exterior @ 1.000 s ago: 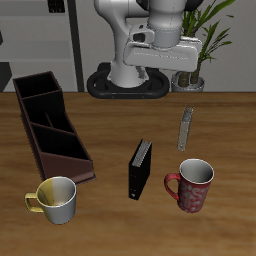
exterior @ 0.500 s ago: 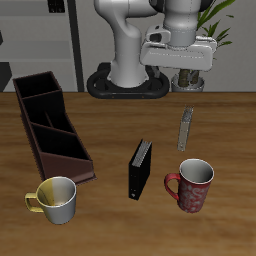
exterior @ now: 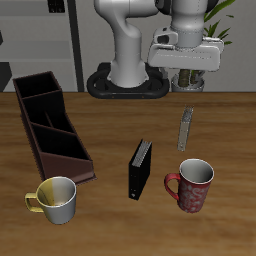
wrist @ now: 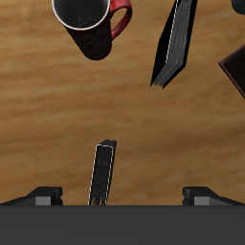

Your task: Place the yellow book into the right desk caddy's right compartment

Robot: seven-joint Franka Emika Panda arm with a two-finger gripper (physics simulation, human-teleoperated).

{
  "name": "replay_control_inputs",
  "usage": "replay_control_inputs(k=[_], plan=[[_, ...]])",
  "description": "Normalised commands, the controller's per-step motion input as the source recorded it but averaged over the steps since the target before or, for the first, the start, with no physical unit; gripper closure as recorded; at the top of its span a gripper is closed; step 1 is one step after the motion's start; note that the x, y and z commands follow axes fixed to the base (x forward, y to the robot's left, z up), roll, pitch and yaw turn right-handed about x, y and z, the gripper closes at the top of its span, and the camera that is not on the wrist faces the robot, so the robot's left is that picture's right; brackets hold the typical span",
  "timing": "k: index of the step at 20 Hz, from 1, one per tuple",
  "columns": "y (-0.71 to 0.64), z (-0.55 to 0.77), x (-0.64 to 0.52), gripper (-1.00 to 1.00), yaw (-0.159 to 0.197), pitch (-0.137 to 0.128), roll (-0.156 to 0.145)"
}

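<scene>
1. You will find no readable text, label, brand, number or sign anywhere in either view.
2. The yellow book [exterior: 185, 129] shows you only a plain edge and cover; no title can be made out.
3. The black book [exterior: 141, 168] has a bare dark cover and spine from both views.
4. The red mug [exterior: 193, 185] has a mottled pattern, but no letters you can read.
5. The right desk caddy [exterior: 48, 122] and the yellowish mug [exterior: 55, 199] carry no markings.
</scene>
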Motion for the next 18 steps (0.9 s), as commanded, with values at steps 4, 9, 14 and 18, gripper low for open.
replay_control_inputs(k=[4,9,14,18], plan=[[-0.16,-0.01,0.13,-1.00,-0.001,-0.005,-0.046],[0.08,-0.22,-0.01,-1.00,-0.002,0.030,0.015],[0.13,-0.23,-0.11,-1.00,-0.020,-0.002,0.019],[0.04,-0.26,-0.10,-1.00,-0.034,0.008,0.013]])
